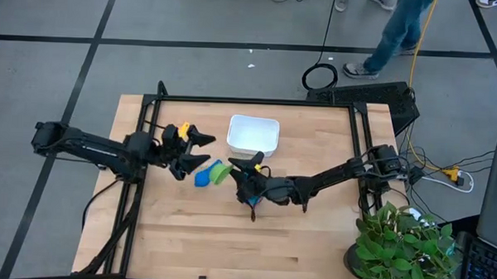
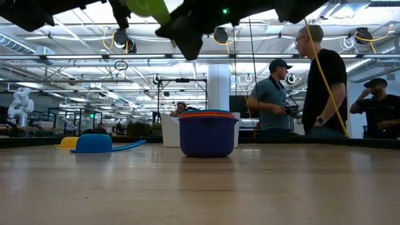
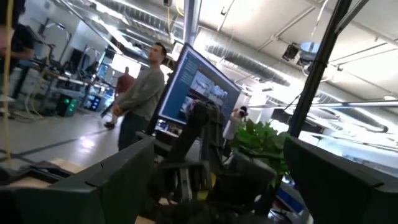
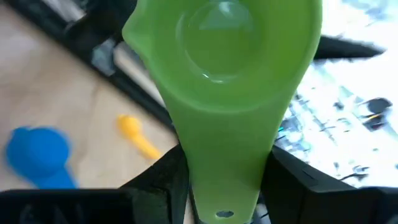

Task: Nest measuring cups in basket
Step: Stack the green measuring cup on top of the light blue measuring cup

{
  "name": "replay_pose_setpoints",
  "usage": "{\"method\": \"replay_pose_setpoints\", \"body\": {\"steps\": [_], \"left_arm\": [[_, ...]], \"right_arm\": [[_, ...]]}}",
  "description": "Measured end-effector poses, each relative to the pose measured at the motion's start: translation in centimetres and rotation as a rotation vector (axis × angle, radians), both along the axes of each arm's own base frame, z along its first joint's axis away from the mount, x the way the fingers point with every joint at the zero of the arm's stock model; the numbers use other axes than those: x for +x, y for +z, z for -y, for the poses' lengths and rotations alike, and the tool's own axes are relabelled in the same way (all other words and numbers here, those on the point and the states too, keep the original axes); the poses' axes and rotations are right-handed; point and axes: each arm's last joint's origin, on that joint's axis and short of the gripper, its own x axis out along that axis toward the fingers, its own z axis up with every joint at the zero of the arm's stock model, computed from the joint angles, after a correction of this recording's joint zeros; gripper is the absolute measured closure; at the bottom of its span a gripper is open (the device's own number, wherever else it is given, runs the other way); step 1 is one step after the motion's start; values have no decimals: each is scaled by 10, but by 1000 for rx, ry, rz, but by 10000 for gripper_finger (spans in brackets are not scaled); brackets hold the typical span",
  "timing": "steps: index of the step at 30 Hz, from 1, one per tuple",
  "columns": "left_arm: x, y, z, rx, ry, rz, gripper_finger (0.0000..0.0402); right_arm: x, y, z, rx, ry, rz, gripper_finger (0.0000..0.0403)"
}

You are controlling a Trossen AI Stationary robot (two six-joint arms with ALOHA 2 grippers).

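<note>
My right gripper (image 1: 233, 170) is shut on a green measuring cup (image 4: 224, 68) and holds it in the air left of the table's middle, at the low view's top (image 2: 150, 7). A blue cup (image 1: 202, 178) lies bowl down on the table beside it, and a yellow cup (image 4: 135, 137) lies farther left. A navy cup with others nested in it (image 2: 207, 133) stands on the table in front of the white basket (image 1: 254, 134). My left gripper (image 1: 198, 151) hangs open above the table's left, holding nothing. My right gripper pinches the green cup's flat handle (image 4: 224, 186) between its two fingers, one on each long edge, near the handle's free end. The fingers come level from the table's right and lie along the handle. The cup is lifted clear, its bowl beyond the fingertips.
A potted plant (image 1: 404, 248) stands at the table's near right corner. Black frame rails (image 1: 258, 101) run along the far and side edges. People stand beyond the far edge (image 2: 325, 81). Bare wood lies along the near side (image 1: 228, 246).
</note>
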Motion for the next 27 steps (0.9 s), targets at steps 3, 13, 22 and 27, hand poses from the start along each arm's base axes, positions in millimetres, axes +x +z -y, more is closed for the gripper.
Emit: {"method": "replay_pose_setpoints", "body": {"steps": [3, 13, 22, 27], "left_arm": [[-12, 8, -2, 17, 15, 7, 44], [-32, 7, -3, 33, 17, -120, 43], [-21, -9, 2, 23, -15, -250, 43], [-14, -16, 4, 20, -28, -292, 44]], "right_arm": [[-4, -4, -1, 61, 13, -79, 260], [-50, 11, 4, 349, 152, -447, 260], [-78, 10, 4, 379, 242, -731, 258], [-75, -9, 5, 238, 223, -853, 256]]}}
